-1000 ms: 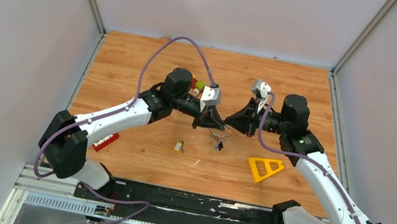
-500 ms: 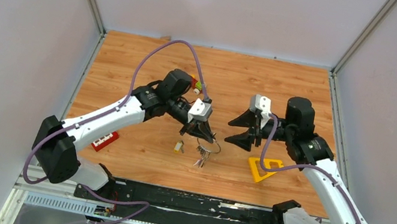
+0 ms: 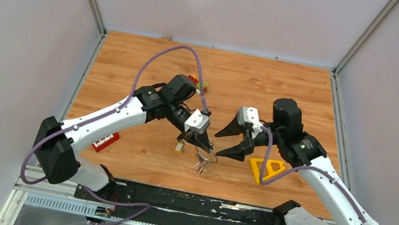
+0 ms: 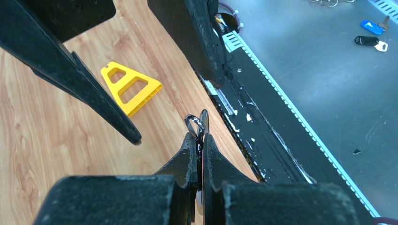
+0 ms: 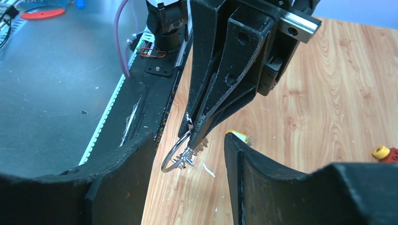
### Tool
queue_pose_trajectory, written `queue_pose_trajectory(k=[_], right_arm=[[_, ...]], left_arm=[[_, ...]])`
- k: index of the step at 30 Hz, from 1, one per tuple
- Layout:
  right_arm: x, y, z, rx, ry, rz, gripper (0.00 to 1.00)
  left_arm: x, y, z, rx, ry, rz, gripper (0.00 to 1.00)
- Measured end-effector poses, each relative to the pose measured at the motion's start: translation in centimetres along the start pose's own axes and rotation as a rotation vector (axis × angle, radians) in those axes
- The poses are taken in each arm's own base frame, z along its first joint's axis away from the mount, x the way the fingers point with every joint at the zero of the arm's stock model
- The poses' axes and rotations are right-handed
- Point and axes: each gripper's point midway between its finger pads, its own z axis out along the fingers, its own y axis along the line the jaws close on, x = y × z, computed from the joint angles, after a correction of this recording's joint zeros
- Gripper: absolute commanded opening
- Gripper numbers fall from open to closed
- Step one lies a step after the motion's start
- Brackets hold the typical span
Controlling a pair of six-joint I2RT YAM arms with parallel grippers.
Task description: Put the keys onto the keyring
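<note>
My left gripper [image 3: 207, 146] [image 4: 199, 137] is shut on the keyring [image 4: 197, 123], a thin silver wire loop [image 5: 171, 157] held well above the wooden table [image 3: 150, 61]. Small silver keys [image 3: 200, 164] [image 5: 188, 158] hang from the ring below the left gripper's tip [image 5: 202, 136]. My right gripper [image 3: 217, 144] [image 5: 188, 136] stands open right beside it, facing the ring with nothing between its fingers [image 4: 105, 103]. A key with a pale yellow tag [image 3: 180, 146] [image 5: 238, 136] lies loose on the table to the left of the ring.
A yellow plastic triangle [image 3: 266, 168] [image 4: 130, 86] lies under the right arm. A toy car [image 3: 197, 83] [image 5: 386, 152] sits behind the left arm. A red brick [image 3: 105, 142] is at the front left. The table's front edge and black rail [image 3: 182, 202] are close by.
The right gripper has opened and let go near the ring. Both arms have moved toward the front edge, and the left has carried the ring and its keys forward.
</note>
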Motion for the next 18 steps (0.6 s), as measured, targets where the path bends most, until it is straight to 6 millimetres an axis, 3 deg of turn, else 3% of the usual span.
queue_pose_trajectory(k=[5,12,18], right_arm=[[0.3,0.6,1.0,-0.042,0.006,0.002,0.50],[0.3,1.3,1.6,-0.074,0.006,-0.004,0.31],[0.2,1.6,1.9,-0.086,0.005,-0.008,0.24]], left_arm=[[0.0,-0.4,0.2,0.019,0.000,0.012,0.00],[0.1,-0.6,0.2,0.025,0.003,0.019,0.00],[0.1,-0.6,0.2,0.027,0.003,0.026,0.00]])
